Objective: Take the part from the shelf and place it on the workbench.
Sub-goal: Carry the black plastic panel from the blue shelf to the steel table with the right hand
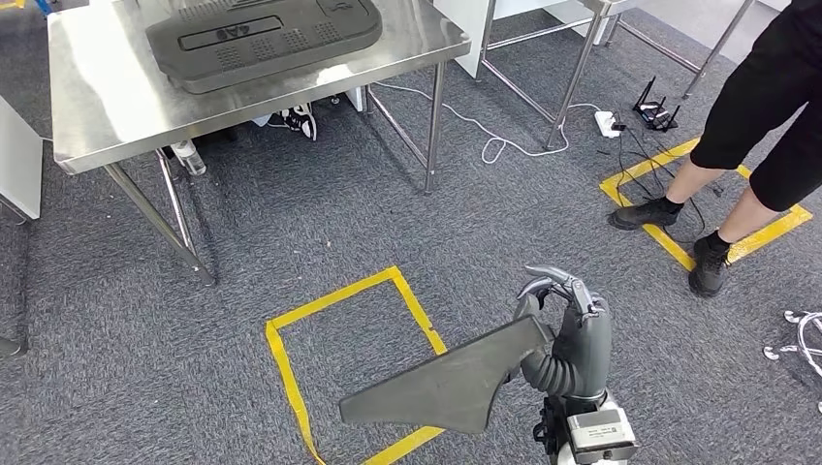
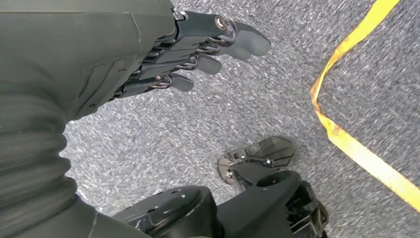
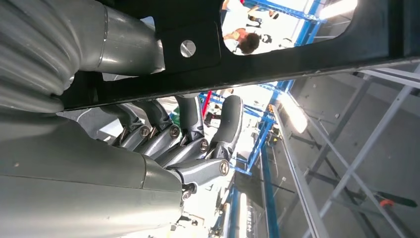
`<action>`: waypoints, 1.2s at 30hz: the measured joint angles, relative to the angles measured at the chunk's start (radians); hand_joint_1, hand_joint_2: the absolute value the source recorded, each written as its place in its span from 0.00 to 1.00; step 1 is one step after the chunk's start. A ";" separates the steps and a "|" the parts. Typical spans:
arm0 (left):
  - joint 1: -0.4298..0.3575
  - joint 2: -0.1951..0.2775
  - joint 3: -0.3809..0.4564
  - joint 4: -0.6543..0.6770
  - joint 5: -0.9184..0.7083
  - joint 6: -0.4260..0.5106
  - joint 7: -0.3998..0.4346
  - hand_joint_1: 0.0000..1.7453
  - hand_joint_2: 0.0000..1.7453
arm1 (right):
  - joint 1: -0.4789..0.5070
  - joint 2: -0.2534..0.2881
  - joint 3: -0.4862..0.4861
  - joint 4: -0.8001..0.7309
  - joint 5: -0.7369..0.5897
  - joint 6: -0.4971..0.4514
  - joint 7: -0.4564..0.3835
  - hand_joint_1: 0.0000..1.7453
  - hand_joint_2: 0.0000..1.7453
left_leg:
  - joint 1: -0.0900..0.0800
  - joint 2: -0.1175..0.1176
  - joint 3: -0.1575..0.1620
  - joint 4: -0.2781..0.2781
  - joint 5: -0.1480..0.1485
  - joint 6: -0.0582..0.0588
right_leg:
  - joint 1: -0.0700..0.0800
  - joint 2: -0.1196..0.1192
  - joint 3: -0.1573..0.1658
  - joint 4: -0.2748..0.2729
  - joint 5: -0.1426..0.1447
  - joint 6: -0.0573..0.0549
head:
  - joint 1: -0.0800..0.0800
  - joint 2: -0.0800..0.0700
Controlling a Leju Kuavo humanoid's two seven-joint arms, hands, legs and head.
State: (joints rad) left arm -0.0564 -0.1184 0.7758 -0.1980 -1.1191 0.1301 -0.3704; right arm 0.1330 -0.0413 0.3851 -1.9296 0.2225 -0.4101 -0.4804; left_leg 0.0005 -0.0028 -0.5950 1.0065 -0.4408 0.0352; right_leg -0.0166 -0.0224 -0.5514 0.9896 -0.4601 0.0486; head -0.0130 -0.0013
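Note:
My right hand (image 1: pixel 572 334) grips a flat, dark grey wedge-shaped part (image 1: pixel 446 387) by one corner, low in the head view; the part sticks out to the left over the carpet. In the right wrist view the fingers (image 3: pixel 188 144) curl against the part's dark edge (image 3: pixel 297 54). The steel workbench (image 1: pixel 107 97) stands ahead at upper left, with a large dark grey moulded panel (image 1: pixel 262 34) lying on it. My left hand (image 2: pixel 198 49) hangs over the carpet, holding nothing, its fingers loosely extended.
A yellow tape square (image 1: pixel 339 300) marks the carpet between me and the workbench. A person (image 1: pixel 766 107) stands at right on another taped square (image 1: pixel 669 165). A power strip (image 1: pixel 606 121) with cables lies near a second table's legs (image 1: pixel 572 68). A bottle (image 1: pixel 189 155) sits under the workbench.

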 joint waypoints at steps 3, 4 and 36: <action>-0.001 -0.001 0.000 0.000 -0.002 0.000 0.001 0.00 1.00 | 0.000 0.001 0.000 -0.001 -0.001 0.001 0.000 1.00 1.00 | 0.010 -0.001 0.014 -0.027 0.016 0.010 | -0.001 0.014 -0.061 0.125 -0.062 -0.008 | 0.004 0.000; -0.001 -0.001 0.000 0.000 -0.002 0.000 0.002 0.00 1.00 | 0.001 0.001 0.000 -0.001 -0.001 0.001 0.001 1.00 1.00 | 0.011 -0.002 0.012 -0.027 0.018 0.010 | -0.004 0.017 -0.096 0.196 -0.090 -0.009 | 0.005 0.000; 0.000 0.002 0.010 -0.001 -0.003 -0.006 0.015 0.00 1.00 | 0.003 0.003 -0.001 -0.001 0.002 0.008 0.001 1.00 1.00 | 0.006 -0.006 -0.002 -0.001 0.004 0.001 | 0.004 0.019 -0.137 0.296 -0.133 -0.010 | 0.014 0.000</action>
State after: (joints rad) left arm -0.0567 -0.1164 0.7863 -0.1993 -1.1224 0.1239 -0.3554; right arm 0.1365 -0.0385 0.3841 -1.9306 0.2244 -0.4017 -0.4795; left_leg 0.0066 -0.0087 -0.5973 1.0055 -0.4370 0.0366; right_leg -0.0121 -0.0030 -0.6881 1.2861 -0.5933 0.0384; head 0.0009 -0.0013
